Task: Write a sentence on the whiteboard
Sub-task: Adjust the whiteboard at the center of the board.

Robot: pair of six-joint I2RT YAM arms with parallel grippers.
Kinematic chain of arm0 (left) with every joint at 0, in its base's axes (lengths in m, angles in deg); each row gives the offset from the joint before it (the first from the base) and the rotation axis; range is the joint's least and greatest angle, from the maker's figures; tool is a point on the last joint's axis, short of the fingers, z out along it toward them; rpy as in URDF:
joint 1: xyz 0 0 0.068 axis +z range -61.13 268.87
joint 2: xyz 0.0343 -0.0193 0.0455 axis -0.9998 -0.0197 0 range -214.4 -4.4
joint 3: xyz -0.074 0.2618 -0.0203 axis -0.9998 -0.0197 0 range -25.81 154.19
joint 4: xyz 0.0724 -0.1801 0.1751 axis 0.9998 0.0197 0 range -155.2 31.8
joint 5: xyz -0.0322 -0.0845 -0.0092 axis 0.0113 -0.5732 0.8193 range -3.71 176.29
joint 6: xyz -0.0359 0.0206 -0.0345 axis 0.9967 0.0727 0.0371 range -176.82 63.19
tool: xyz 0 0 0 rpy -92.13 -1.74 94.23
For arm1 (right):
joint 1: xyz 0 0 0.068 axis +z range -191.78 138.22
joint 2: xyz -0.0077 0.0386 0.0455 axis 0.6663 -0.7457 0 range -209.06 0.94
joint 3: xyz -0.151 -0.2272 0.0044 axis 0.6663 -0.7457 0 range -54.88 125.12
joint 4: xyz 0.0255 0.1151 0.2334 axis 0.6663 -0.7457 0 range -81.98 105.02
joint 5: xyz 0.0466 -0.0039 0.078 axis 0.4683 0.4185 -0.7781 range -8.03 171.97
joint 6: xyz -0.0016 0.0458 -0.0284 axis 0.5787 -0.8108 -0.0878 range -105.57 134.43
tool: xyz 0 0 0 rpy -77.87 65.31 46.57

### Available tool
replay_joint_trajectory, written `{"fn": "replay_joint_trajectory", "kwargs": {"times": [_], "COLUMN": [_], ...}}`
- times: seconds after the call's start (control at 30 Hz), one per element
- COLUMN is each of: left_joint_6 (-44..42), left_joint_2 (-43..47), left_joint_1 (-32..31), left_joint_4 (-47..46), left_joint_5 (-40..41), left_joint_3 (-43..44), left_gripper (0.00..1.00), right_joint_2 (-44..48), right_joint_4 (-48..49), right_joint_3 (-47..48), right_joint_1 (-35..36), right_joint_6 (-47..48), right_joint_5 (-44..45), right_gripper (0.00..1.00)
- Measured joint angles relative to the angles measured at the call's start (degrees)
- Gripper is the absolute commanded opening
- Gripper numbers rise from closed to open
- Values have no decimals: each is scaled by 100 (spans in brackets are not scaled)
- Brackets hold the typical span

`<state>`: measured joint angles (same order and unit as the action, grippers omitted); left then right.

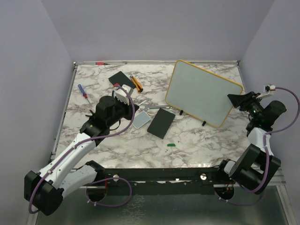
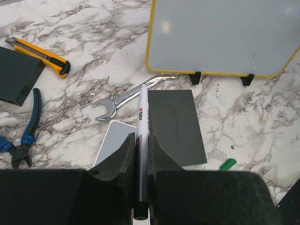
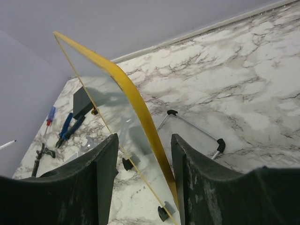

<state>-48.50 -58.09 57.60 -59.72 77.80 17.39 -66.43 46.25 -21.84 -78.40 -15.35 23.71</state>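
The whiteboard (image 1: 201, 91) (image 2: 220, 33), white with a thin yellow rim (image 3: 136, 108), stands tilted on small black feet at the back right of the marble table. Its face looks blank; the sentence does not show. My left gripper (image 1: 127, 108) (image 2: 139, 140) is shut on a white marker (image 2: 143, 108), which points toward the board from left of centre. My right gripper (image 1: 234, 98) (image 3: 144, 138) straddles the board's right edge, with the rim between its jaws and a gap on each side.
Between the marker and the board lie a dark grey slab (image 1: 161, 123) (image 2: 176, 124), a wrench (image 2: 126, 98) and a pale pad (image 2: 115, 140). A green cap (image 1: 171, 145) lies nearer. A utility knife (image 2: 42, 56), pliers (image 2: 28, 131), a screwdriver (image 1: 82, 91) and a black slab (image 1: 118, 78) lie left.
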Motion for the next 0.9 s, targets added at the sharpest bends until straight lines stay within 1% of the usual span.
{"fn": "replay_joint_trajectory", "kwargs": {"times": [0.13,0.33,0.6,0.67,0.73,0.9], "left_joint_6": [0,0,0,-2,-2,-7], "left_joint_2": [-13,-35,-68,-79,-103,-195], "left_joint_1": [0,-2,-74,-85,-101,-111], "left_joint_4": [0,0,0,0,0,0], "left_joint_5": [0,0,-9,-11,-17,-101], "left_joint_3": [0,0,0,0,0,0], "left_gripper": [0,0,0,0,0,0], "right_joint_2": [-2,52,380,437,468,474], "right_joint_4": [0,-4,-63,-85,-87,39], "right_joint_3": [-4,-83,-352,-398,-420,-459], "right_joint_1": [37,81,184,192,197,208], "right_joint_6": [46,129,249,282,299,286], "right_joint_5": [-7,-7,-7,-7,-7,-109], "right_gripper": [44,41,37,35,31,26]}}
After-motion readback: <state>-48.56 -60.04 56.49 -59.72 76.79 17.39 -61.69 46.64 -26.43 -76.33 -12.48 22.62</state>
